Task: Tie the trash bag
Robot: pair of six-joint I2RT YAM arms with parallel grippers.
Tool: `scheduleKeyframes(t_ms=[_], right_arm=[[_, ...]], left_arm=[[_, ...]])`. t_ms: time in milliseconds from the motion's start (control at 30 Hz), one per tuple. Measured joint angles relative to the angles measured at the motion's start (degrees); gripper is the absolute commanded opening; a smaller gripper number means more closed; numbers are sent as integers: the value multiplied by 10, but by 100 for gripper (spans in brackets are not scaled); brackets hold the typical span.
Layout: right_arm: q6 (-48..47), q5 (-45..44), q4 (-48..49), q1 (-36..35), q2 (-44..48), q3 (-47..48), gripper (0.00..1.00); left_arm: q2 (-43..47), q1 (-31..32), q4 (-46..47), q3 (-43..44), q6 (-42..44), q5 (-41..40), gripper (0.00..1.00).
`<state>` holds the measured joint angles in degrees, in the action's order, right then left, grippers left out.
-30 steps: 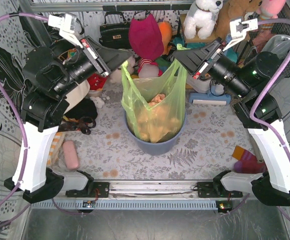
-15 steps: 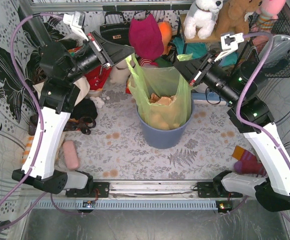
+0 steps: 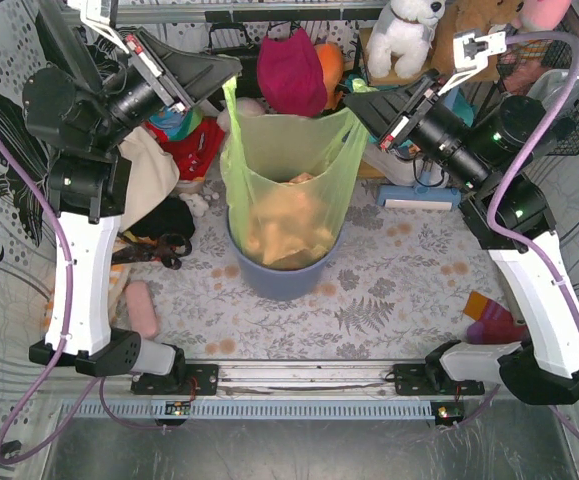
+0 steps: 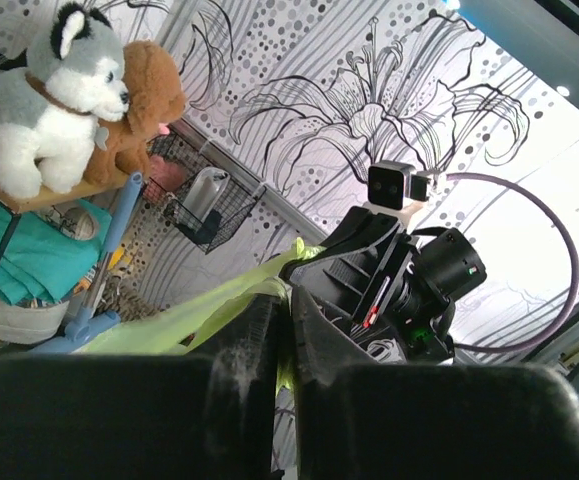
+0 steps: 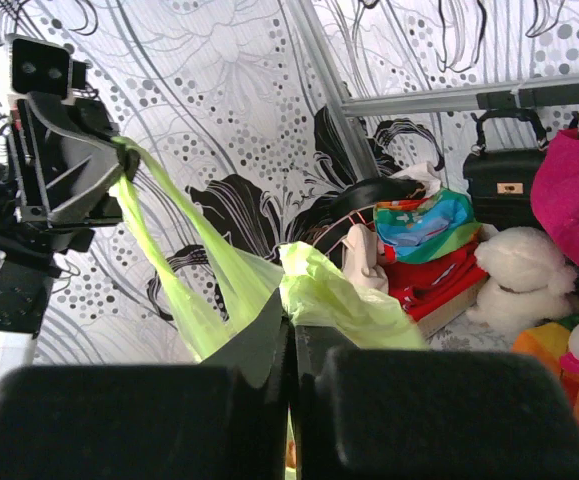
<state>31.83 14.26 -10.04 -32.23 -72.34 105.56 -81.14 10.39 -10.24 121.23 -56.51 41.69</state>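
Observation:
The trash bag [image 3: 284, 190] is thin light-green plastic with crumpled tan paper inside; its lower part sits in the round blue-grey bin [image 3: 281, 275]. My left gripper [image 3: 231, 70] is shut on the bag's left top corner, raised high. My right gripper [image 3: 352, 102] is shut on the right top corner. The bag's mouth is stretched open between them. In the left wrist view green plastic [image 4: 219, 300] runs out from between the closed fingers [image 4: 254, 330]. In the right wrist view a bunch of green plastic [image 5: 344, 295] sits above the closed fingers [image 5: 269, 340], and a strip stretches to the left gripper [image 5: 119, 165].
Behind the bag lie a dark red bag [image 3: 291, 70], a black handbag [image 3: 231, 62], plush toys [image 3: 406, 35] on a shelf and red and coloured cloth [image 3: 174, 135]. A pink item [image 3: 141, 308] lies front left, a red-orange one [image 3: 489, 318] front right. Patterned walls close both sides.
The left arm has lifted the bag's left corner and swung left. The bag and bin have shifted left with it, and the bag's mouth is pulled wider and tauter.

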Motion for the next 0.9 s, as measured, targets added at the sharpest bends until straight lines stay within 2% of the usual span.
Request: scheduleKeyframes(t_ms=[67,133,267,333,433,500,600,700,767,833,867,900], right_arm=[[2,9,2,0,2,2,7],[5,14,13,0,8,-12,10],[23,17,46,0,37,-95,10],[35,22,60,0,45,-135,14],[50,32,70,0,44,-172,28],[59,40,75,0,40,-181,43],[70,57,97,0,34,-181,49],[79,74,120,0,22,-175,44],[82,83,135,0,6,-167,32],[85,89,143,0,-9,-160,11],[87,90,144,0,-17,-156,2],[90,92,144,0,-24,-151,0]], left_arm=[[6,0,15,-17,-5,4,24],[23,0,25,-52,-7,7,27],[69,0,19,-144,0,8,31],[85,0,-5,-169,14,8,35],[100,0,-60,-176,47,4,43],[106,0,-100,-168,71,-2,49],[107,0,-143,-143,98,-10,56],[107,0,-170,-122,113,-15,55],[109,0,-176,-119,120,-17,52],[110,0,-185,-119,125,-18,43],[110,0,-190,-119,128,-19,34],[110,0,-194,-120,129,-20,23]])
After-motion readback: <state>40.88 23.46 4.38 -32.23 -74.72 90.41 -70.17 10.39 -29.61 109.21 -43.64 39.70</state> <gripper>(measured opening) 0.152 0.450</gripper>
